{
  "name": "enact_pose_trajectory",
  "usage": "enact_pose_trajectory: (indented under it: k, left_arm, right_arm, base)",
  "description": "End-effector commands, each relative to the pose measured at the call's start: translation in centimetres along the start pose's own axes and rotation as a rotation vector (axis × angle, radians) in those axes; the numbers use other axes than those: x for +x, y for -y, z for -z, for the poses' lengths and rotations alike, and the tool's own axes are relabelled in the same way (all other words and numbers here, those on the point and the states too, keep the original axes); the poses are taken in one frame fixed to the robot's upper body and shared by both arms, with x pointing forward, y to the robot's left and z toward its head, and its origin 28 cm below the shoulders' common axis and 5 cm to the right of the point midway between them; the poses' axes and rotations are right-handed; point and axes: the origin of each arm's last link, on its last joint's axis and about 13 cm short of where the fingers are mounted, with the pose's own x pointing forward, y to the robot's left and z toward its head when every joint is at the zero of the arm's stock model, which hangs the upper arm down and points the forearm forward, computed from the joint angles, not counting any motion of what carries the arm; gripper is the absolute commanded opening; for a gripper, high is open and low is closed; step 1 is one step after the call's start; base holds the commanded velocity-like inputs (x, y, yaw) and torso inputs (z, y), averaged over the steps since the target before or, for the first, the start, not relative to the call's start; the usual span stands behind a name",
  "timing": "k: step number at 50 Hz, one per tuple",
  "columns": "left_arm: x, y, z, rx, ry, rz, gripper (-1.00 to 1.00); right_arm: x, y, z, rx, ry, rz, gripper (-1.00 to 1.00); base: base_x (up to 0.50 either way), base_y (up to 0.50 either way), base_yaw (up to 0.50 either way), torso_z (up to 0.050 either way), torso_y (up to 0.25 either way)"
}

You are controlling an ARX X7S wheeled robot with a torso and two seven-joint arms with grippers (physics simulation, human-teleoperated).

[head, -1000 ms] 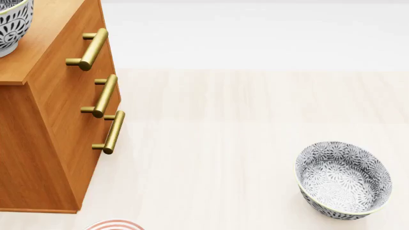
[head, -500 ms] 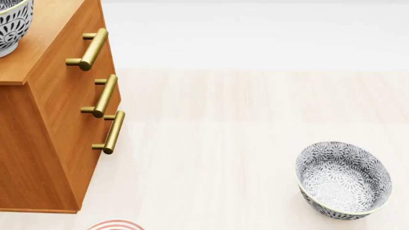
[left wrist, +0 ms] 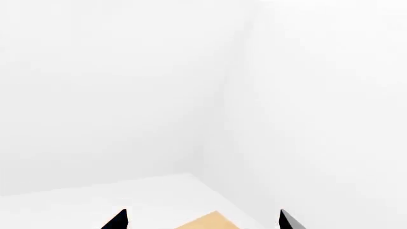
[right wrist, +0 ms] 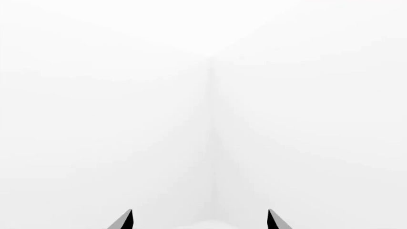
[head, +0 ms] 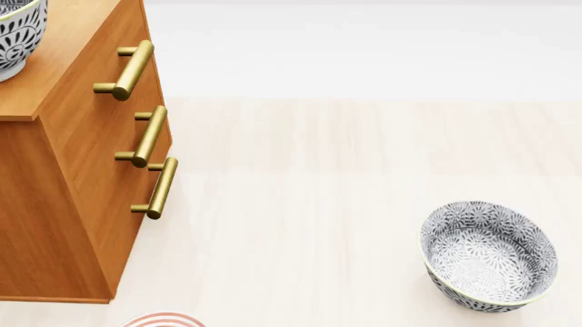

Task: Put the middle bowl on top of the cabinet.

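The orange-brown cabinet [head: 82, 170] with three brass handles fills the left of the head view. One patterned bowl [head: 16, 34] stands on its lighter top, cut off by the frame's edge. Another patterned bowl [head: 488, 255] sits upright on the pale floor at lower right. Which of them is the middle bowl, I cannot tell. Neither arm shows in the head view. My left gripper [left wrist: 203, 220] is open, its dark fingertips [left wrist: 119, 220] wide apart with nothing between them. My right gripper [right wrist: 200, 220] is open too, facing blank white walls.
A white plate with red rings [head: 163, 320] peeks in at the bottom edge, just in front of the cabinet. A tan wood corner [left wrist: 210, 223] shows low in the left wrist view. Pale wood floor stretches between the cabinet and the right bowl.
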Motion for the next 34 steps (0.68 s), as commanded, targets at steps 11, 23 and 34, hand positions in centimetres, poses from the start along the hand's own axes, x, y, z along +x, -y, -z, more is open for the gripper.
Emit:
enact_pose_trajectory:
  k: [11, 23, 34]
  left_arm:
    - [-5.3, -1.8, 1.6, -0.027, 0.255, 0.338, 1.00]
    - [-7.6, -2.8, 3.4, -0.022, 0.307, 0.452, 1.00]
    - [-8.9, -3.8, 5.8, -0.027, 0.330, 0.507, 1.00]
  right_arm:
    - [0.2, 0.1, 0.3, -0.005, -0.016, -0.021, 1.00]
    - [0.1, 0.1, 0.3, -0.010, -0.020, -0.026, 1.00]
    - [0.1, 0.3, 0.3, -0.010, -0.018, -0.018, 1.00]
  base:
    - [0.00, 0.00, 0.00, 0.000, 0.000]
    - [0.00, 0.00, 0.00, 0.000, 0.000]
    - [0.00, 0.00, 0.00, 0.000, 0.000]
